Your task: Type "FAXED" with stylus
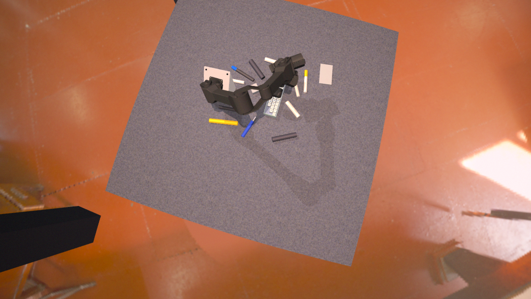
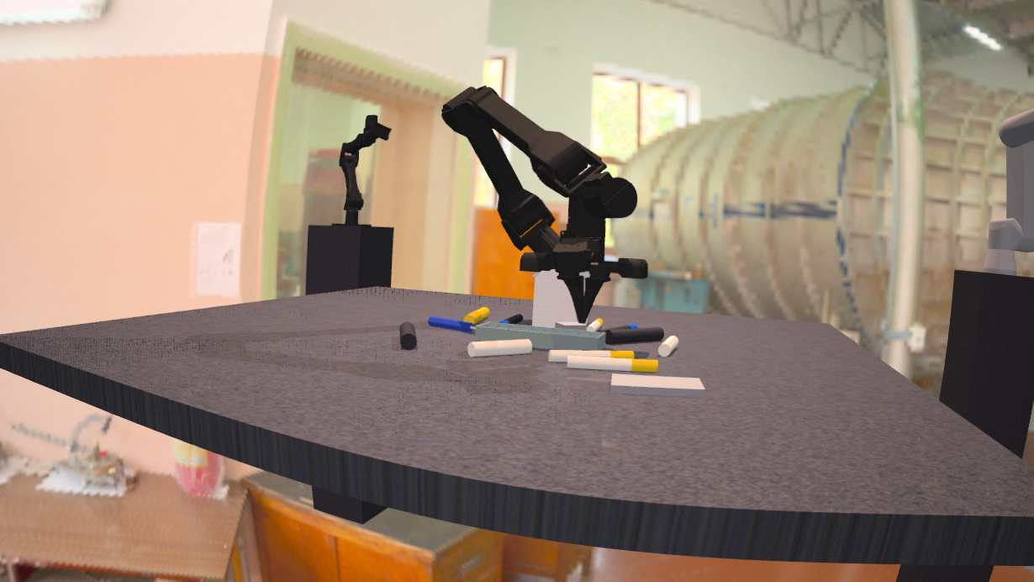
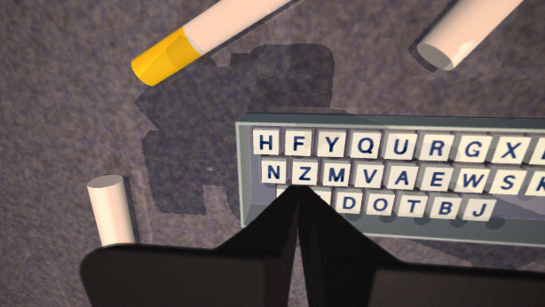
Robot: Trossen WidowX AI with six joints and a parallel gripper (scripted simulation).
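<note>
The blue stylus with a pale tip lies on the desk near one end of the keyboard. My gripper is shut and empty, pointing down at the keyboard's other end. In the wrist view its fingertips overlap the lower edge of the Z key and hide part of the bottom row. I cannot tell whether they touch the keys. The F key, X key, A key, E key and D key show.
A yellow rod and a dark rod lie on either side of the stylus. White rods and a yellow-ended pen lie around the keyboard. A flat pale slab lies farther out.
</note>
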